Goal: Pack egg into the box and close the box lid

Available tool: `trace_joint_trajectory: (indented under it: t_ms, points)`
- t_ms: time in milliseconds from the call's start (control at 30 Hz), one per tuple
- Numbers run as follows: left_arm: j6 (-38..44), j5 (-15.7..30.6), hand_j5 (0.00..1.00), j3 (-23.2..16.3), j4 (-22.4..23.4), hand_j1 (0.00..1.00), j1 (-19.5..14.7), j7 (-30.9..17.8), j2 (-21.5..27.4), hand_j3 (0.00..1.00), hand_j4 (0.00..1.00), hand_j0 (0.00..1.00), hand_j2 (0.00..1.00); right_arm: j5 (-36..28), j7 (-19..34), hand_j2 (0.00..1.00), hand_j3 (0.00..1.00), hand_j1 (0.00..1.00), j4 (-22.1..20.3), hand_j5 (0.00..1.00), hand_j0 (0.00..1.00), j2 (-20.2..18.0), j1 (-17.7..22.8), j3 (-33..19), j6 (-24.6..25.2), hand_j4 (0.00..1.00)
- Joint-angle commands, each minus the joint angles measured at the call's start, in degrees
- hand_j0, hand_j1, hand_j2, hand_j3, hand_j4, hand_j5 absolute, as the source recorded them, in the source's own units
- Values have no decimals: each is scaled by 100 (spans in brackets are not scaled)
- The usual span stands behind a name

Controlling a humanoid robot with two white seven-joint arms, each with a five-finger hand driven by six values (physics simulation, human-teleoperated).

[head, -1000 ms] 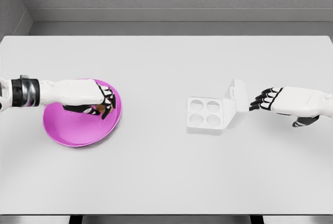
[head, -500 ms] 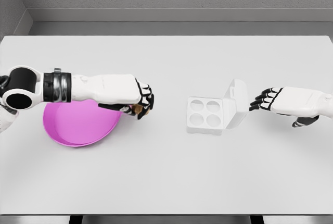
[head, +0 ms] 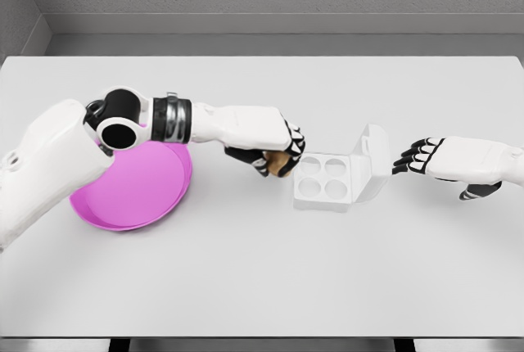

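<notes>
Tabletop (head: pixel 262 286) nearest the robot lies bare along its front edge, and the work sits across the middle band. Toward the left edge rests a shallow magenta plate (head: pixel 135 192), partly covered by the white upper arm that comes in from the lower left. That arm stretches rightward, and its left hand (head: pixel 274 155) is curled around a brownish egg (head: pixel 276 161), which peeks out beneath the black fingers (head: pixel 293 146); the egg is carried clear of the plate and hangs just beside the left wall of the egg box (head: pixel 330 180), not yet over any cup. The box stands right of the tabletop's centre, a white tray with four round cups, all of them showing vacant, and its lid (head: pixel 372 160) tilted up and back on the right side. Near the right edge the right hand (head: pixel 426 158) holds nothing, fingers loosely bent and pointing toward the lid, a little apart from it. The step in hand looks like the transfer of the egg to the box; the next move calls for bringing it over a cup, probably a near-left one, lowering and releasing gently, after which the lid needs folding down.
</notes>
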Motion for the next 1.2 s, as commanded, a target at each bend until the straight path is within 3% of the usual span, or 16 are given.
trace_joint_trajectory:
  t_ms: [0, 167, 333, 633, 667, 800, 1067, 1167]
  points:
    - [21, 36, 22, -17, 83, 22, -18, -14, -330, 22, 22, 22, 22, -32, -2, 100, 100, 100, -2, 100, 100, -6, 0, -1, 14, 100]
    - [21, -60, 22, -140, 144, 22, -62, -23, -453, 22, 22, 22, 22, -32, -2, 100, 100, 100, -46, 100, 100, -15, 0, -1, 14, 100]
    - [21, -219, 23, -140, 759, 23, -70, -32, -770, 23, 23, 23, 23, -23, -2, 100, 100, 100, -46, 100, 100, -15, 0, -1, 14, 100]
    - [21, -307, 26, -157, 883, 26, -53, -32, -858, 26, 26, 26, 26, -32, -2, 100, 100, 100, -46, 100, 100, -6, 0, 43, 14, 100]
    - [21, -289, 26, -324, 874, 26, -62, -32, -866, 26, 26, 26, 26, -32, -2, 100, 100, 100, -46, 100, 100, -6, 0, 43, 14, 100]
    - [21, -298, 27, -360, 883, 27, -62, -32, -875, 27, 27, 27, 27, -23, -2, 100, 100, 100, -46, 100, 100, -15, 0, 25, 14, 100]
    - [21, -298, 37, -386, 909, 37, -62, -32, -893, 37, 37, 37, 37, -23, -2, 100, 100, 100, -46, 100, 100, -15, 0, 34, 14, 100]
    - [21, -289, 45, -386, 1006, 45, -70, -32, -902, 45, 45, 45, 45, -32, -2, 100, 100, 100, -46, 100, 100, -15, 0, 34, 14, 100]
